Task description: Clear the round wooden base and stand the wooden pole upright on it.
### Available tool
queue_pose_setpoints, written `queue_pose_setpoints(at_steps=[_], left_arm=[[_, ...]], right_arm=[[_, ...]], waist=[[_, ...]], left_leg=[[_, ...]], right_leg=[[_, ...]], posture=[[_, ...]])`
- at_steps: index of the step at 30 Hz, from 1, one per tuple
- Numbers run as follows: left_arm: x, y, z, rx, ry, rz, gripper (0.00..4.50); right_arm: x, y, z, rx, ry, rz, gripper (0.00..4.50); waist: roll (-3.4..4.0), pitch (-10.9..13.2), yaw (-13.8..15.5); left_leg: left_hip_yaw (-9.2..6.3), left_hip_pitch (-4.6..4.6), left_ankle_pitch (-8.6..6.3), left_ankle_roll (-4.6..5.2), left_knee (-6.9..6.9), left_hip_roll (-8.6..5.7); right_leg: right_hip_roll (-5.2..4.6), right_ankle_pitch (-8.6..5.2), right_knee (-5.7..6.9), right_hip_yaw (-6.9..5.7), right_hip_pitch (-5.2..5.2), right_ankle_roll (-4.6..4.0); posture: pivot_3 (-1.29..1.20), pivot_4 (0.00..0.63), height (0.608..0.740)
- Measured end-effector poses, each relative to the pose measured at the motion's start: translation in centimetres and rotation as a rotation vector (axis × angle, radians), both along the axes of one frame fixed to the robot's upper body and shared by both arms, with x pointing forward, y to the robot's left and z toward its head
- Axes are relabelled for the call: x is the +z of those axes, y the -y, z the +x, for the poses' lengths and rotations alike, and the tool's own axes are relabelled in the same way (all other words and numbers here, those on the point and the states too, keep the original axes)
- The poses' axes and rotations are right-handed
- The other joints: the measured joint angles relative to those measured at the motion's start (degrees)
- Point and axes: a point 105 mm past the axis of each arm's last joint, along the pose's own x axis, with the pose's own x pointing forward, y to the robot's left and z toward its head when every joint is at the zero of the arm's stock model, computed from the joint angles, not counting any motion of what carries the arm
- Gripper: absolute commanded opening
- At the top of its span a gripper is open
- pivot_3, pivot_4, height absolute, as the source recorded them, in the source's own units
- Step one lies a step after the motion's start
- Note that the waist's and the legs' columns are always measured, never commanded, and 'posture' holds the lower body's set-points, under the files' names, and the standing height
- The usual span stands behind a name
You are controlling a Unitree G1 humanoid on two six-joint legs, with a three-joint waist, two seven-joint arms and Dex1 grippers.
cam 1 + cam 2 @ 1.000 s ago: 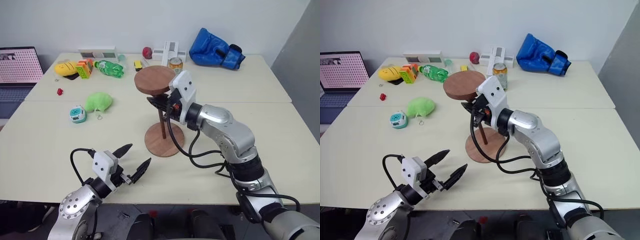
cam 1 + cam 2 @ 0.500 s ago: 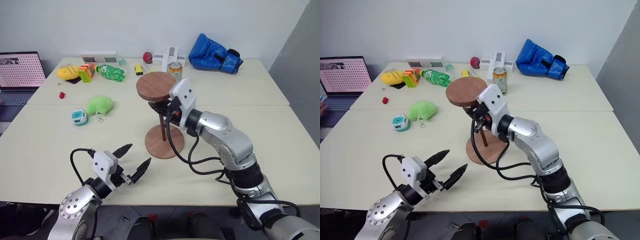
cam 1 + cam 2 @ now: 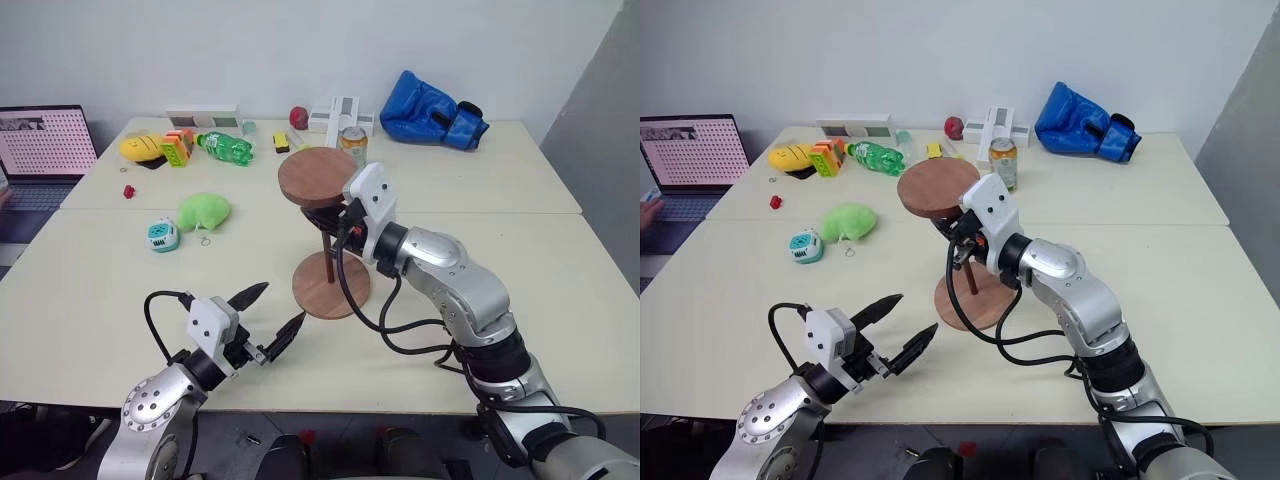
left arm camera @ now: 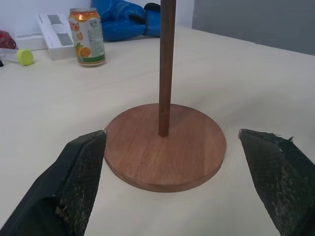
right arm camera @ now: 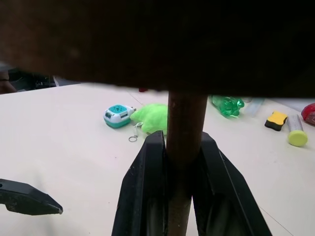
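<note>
The round wooden base point(image 3: 345, 296) lies flat in the middle of the table. The wooden pole point(image 3: 327, 264) stands upright at its centre, with its own disc point(image 3: 317, 178) on top. My right gripper point(image 3: 330, 222) is shut on the pole just under that disc; in the right wrist view both fingers point(image 5: 147, 182) press against the pole point(image 5: 186, 128). My left gripper point(image 3: 283, 302) hangs open near the table's front edge, a short way in front of the base point(image 4: 187, 162), and holds nothing.
An orange drink can point(image 3: 352, 139) stands behind the pole, and a blue boxing glove point(image 3: 430, 108) lies at the back right. A green plush point(image 3: 203, 211), a small teal device point(image 3: 162, 235), a green bottle point(image 3: 222, 145) and a yellow toy point(image 3: 142, 148) lie at the left. A laptop point(image 3: 40, 150) sits at the far left.
The camera has shifted a little. My right gripper has sunk slightly with the pole in it. The left gripper has stayed where it was, still open.
</note>
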Motion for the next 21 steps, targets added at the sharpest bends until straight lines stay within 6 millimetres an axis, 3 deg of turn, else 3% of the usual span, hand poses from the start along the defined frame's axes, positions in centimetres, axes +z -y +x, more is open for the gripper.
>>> queue_pose_setpoints(at_steps=[3,9,12,16,18,21], left_arm=[[-0.2,-0.1,0.0,0.002,-0.006,0.0,4.5],[0.0,-0.1,0.3,-0.001,0.001,0.0,4.5],[0.1,-0.1,0.4,-0.008,0.007,0.007,4.5],[0.1,-0.4,0.9,-0.06,-0.032,0.031,4.5],[0.7,-1.7,1.8,-0.066,-0.06,0.055,4.5],[3.0,-3.5,4.2,-0.101,-0.074,0.132,4.5]], right_arm=[[-4.2,1.1,0.4,-0.052,-0.165,-0.066,2.21],[-2.8,1.0,0.0,-0.028,-0.136,-0.066,3.42],[-3.1,1.2,-0.2,-0.018,-0.157,-0.089,4.39],[-3.7,1.9,-0.3,-0.009,-0.176,-0.121,4.46],[-4.3,2.8,-0.5,-0.005,-0.191,-0.149,4.46],[-5.5,5.5,-1.2,-0.001,-0.213,-0.232,4.46]], waist=[[-0.03,0.82,0.05],[-0.03,0.82,-0.07],[-0.04,0.83,0.05],[-0.06,0.84,0.09],[-0.09,0.92,0.25],[-0.18,1.07,1.05]], left_leg=[[0.09,-0.68,0.02,-0.02,0.02,-0.01],[0.05,-1.7,0.14,-0.24,0.03,0.07],[0.06,-1.74,0.07,-0.11,0.05,0.01],[-0.02,-1.73,0.03,-0.03,0.16,-0.01],[-0.09,-1.75,0.03,-0.03,0.19,-0.03],[-0.22,-1.85,0.03,-0.03,0.34,-0.07]], right_leg=[[-0.01,0.02,0.1,0.12,-0.71,0.0],[0.0,0.03,0.09,0.01,-1.69,-0.01],[-0.06,0.03,0.07,0.01,-1.68,-0.01],[-0.03,0.03,0.16,-0.08,-1.65,-0.01],[-0.01,0.03,0.17,-0.15,-1.61,-0.01],[0.01,0.03,0.17,-0.3,-1.61,0.0]], posture=[[0.0,0.15,0.74],[0.0,0.15,0.74],[0.0,0.15,0.74],[0.0,0.15,0.74],[0.0,0.15,0.74],[0.0,0.15,0.74]])
